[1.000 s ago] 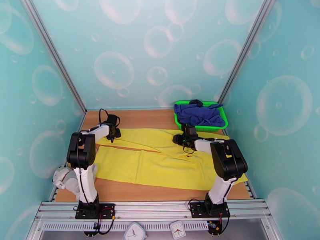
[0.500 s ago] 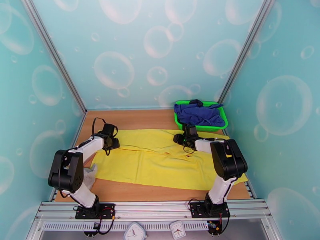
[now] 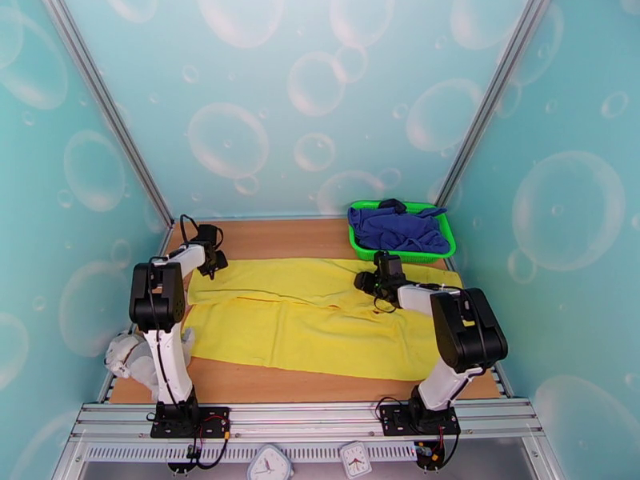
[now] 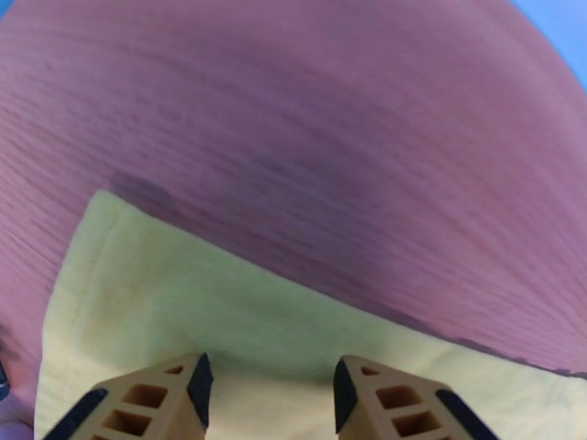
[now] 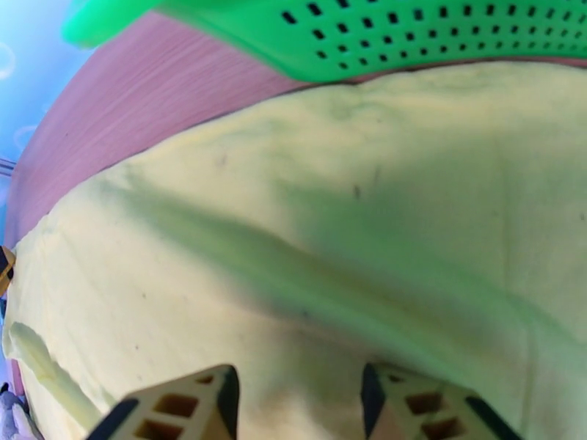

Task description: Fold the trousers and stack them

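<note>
The bright yellow trousers [image 3: 320, 318] lie spread flat across the wooden table, legs running left to right. My left gripper [image 3: 210, 256] sits at their far left corner. In the left wrist view it [image 4: 268, 386] is open, fingers [image 4: 158, 397] low over the yellow corner [image 4: 183, 295], nothing between them. My right gripper [image 3: 374, 280] hovers at the trousers' far edge just in front of the basket. In the right wrist view it [image 5: 297, 397] is open over rumpled yellow fabric [image 5: 330, 236].
A green perforated basket [image 3: 442, 254] at the back right holds a dark blue garment [image 3: 398, 228]; its rim [image 5: 411, 31] lies close ahead of the right gripper. A small grey-white plush toy lies at the near left table edge. Teal walls enclose the table.
My left gripper swung nearer, then back out to the trousers' far left corner. My right gripper shifted slightly right along the far edge. The trousers lie much as before.
</note>
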Motion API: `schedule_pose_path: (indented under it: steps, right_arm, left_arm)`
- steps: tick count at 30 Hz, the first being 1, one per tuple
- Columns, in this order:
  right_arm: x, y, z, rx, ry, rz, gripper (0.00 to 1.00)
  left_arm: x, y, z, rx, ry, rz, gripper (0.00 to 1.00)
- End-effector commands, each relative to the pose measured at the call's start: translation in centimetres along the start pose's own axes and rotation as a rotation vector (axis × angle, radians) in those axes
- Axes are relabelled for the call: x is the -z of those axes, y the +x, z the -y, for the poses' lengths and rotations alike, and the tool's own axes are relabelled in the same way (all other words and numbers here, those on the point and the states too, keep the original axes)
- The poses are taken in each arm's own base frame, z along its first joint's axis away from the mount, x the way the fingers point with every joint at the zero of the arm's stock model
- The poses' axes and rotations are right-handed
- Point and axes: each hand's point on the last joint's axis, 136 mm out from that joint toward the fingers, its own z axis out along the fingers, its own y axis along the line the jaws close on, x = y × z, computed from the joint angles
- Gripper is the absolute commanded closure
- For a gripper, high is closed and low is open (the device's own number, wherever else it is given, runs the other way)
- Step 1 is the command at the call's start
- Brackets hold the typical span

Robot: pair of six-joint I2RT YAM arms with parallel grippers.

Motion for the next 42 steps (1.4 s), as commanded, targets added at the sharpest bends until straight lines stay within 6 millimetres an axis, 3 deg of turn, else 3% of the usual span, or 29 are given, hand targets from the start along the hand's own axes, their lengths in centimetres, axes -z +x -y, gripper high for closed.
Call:
schedule_pose_path:
  steps: [1, 9, 14, 17, 20, 22, 25, 27, 29, 32, 34, 37, 40, 42]
  right_arm:
    - [0.5, -0.1, 0.8, -0.029, 0.016, 0.005, 0.49]
    - [0.2, 0.0, 1.8, -0.049, 0.021, 0.001, 0.47]
    - [-0.1, -0.5, 2.0, -0.044, 0.032, 0.006, 0.46]
    - [-0.4, -0.8, 2.5, -0.056, 0.04, 0.01, 0.46]
    - [-0.3, -1.3, 2.1, -0.042, 0.024, 0.022, 0.46]
    - [0.9, -2.1, 1.6, -0.016, 0.031, 0.065, 0.46]
    - [3.4, -3.0, 1.9, -0.002, 0.081, 0.127, 0.44]
    - [4.8, -2.6, 2.5, -0.006, 0.124, 0.13, 0.43]
    - [6.1, -1.7, 3.1, -0.015, 0.154, 0.126, 0.42]
    - [8.2, 0.5, 4.4, -0.065, 0.178, 0.135, 0.41]
    - [9.5, 2.2, 6.0, -0.126, 0.207, 0.135, 0.41]
    - [10.9, 3.4, 7.7, -0.208, 0.182, 0.116, 0.41]
    - [12.2, 3.5, 9.1, -0.252, 0.188, 0.125, 0.4]
    - [12.5, 3.5, 9.1, -0.283, 0.157, 0.124, 0.4]
  left_arm:
    - [-1.7, 0.8, 0.0, 0.043, 0.005, -0.055, 0.5]
    - [-5.8, -3.8, -2.3, 0.148, -0.011, -0.042, 0.51]
    - [-8.2, -6.9, -0.4, 0.145, 0.073, -0.064, 0.51]
    - [-8.4, -9.3, 0.9, 0.135, 0.117, -0.028, 0.51]
    - [-7.3, -10.9, 1.3, 0.121, 0.136, 0.015, 0.51]
    - [-6.0, -11.0, 2.0, 0.082, 0.153, 0.045, 0.51]
    - [-1.4, -12.0, 3.5, 0.001, 0.177, 0.186, 0.5]
    - [2.0, -11.4, 4.2, -0.02, 0.185, 0.267, 0.48]
    - [5.1, -10.4, 5.1, -0.081, 0.183, 0.329, 0.47]
    - [8.9, -6.7, 8.4, -0.188, 0.211, 0.35, 0.45]
    - [11.0, -2.0, 11.8, -0.273, 0.302, 0.288, 0.45]
    - [13.2, 6.0, 14.5, -0.328, 0.405, 0.152, 0.45]
    - [13.8, 12.7, 13.8, -0.312, 0.409, 0.057, 0.46]
    - [13.5, 15.8, 12.0, -0.305, 0.355, 0.021, 0.47]
